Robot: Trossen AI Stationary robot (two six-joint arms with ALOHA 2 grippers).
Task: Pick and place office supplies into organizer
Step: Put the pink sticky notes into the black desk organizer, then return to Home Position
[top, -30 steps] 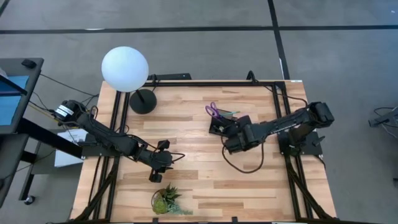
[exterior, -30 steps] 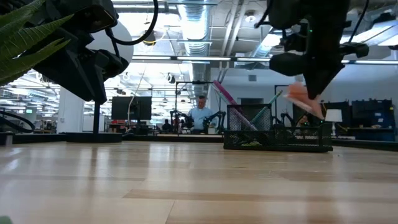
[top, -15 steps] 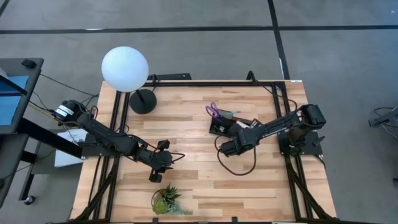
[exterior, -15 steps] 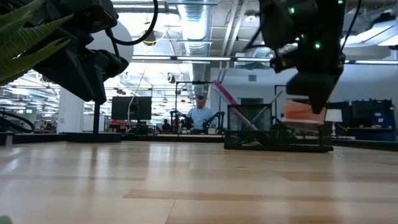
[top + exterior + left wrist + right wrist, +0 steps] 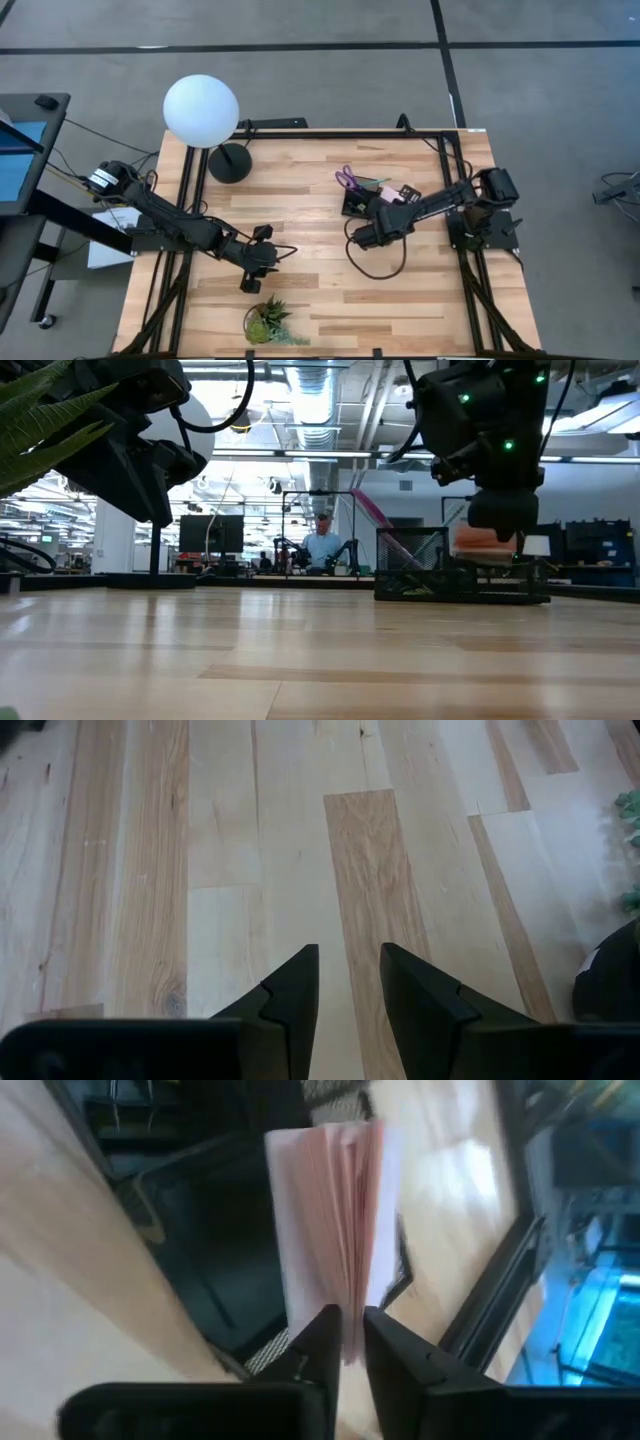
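The right tool (image 5: 345,1342) pinches the pink sticky-note pad (image 5: 335,1220) by its edge, above the black organizer (image 5: 372,197) near the counter's far right. The left tool (image 5: 345,982), slightly parted, holds nothing. No writing is legible.

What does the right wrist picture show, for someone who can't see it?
The right arm's dark end effector pinches the edge of a pink square sticky-note pad, holding it over the black mesh desk organizer. Pale wooden tabletop runs alongside.

Overhead view: even, bright light, soft shadows on the worktop (image 5: 330,290). Low view: backlit by ceiling strip lights (image 5: 320,405) at 12 o'clock; arms silhouetted, near foreground soft. Right wrist view: sticky-note pad (image 5: 335,1245) blurred, glare at 2 o'clock.
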